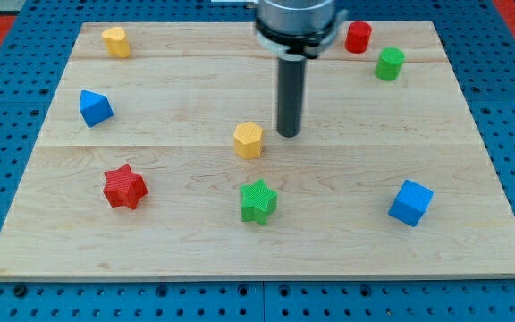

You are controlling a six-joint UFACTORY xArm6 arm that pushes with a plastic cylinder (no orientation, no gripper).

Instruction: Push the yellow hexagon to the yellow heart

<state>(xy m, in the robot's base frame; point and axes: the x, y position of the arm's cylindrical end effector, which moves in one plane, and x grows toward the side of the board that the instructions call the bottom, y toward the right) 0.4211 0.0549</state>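
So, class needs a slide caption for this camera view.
My tip stands just right of the yellow hexagon; the yellow heart waits top left.

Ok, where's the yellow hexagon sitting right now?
The yellow hexagon sits near the board's middle, just left of and slightly below my tip, with a small gap between them. The green star is directly below it.

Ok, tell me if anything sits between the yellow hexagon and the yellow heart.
Nothing visible does. The yellow hexagon sits mid-board, the yellow heart at the view's top left, with bare wood between them. The blue block lies below that line. My tip stands just right of the hexagon.
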